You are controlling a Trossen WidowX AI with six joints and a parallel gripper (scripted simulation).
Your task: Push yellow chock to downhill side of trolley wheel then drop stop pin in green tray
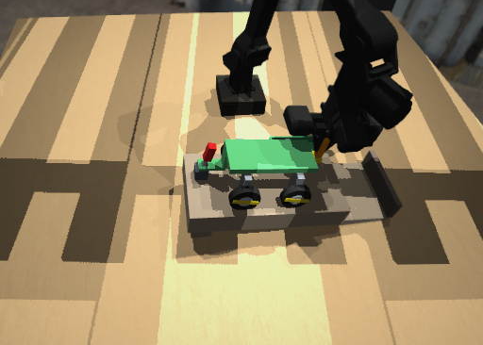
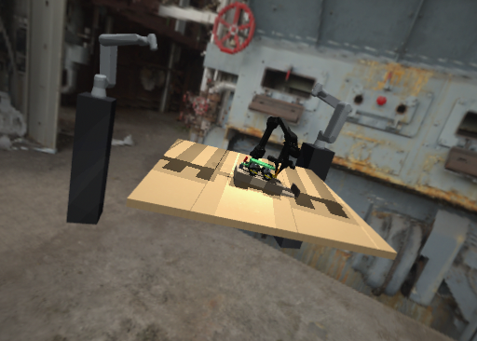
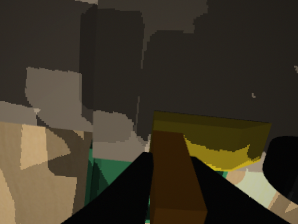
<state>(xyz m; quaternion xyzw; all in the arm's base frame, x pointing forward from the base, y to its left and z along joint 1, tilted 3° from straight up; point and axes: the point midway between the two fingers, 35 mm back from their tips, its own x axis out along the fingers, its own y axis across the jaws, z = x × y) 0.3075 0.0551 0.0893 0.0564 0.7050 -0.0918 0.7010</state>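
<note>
Gripper [image 1: 323,139] [image 2: 278,168] [image 3: 166,163]: clenched on the orange handle [image 1: 323,148] [image 3: 172,172] of the chock, one finger either side. The handle serves as grip, leaving the yellow body [image 1: 317,156] [image 3: 212,131] beyond the fingertips to meet a wheel. Chock location: at the trolley's downhill end, on the side towards the arm's base [image 1: 223,106]. Whether it sits flat on the ramp or touches a wheel: cannot tell. Probable step: lowering or seating it, then pushing uphill.

Next out, trolley [image 1: 269,156] [image 2: 262,164]: stands on the ramp [image 1: 269,221] [image 2: 256,184], two visible wheels on the side away from the base. Stop pin [image 1: 210,151] [image 2: 246,159] stands at the uphill end, through the trolley's tongue by the look of it; it should stay there until the chock bears. A hard push could load the pin or shift the trolley. Farther downhill, an upright end board [image 1: 383,183] [image 2: 295,190] crosses the ramp foot.

Appearance: chock body yellow, bright where lit, olive in shade; handle a straight orange bar, brown in shadow. Black rubber base not made out. Trolley deck flat green; tyres black, hubs grey with yellow bars. Pin head red, blocky. Green tray not identified with certainty.
</note>
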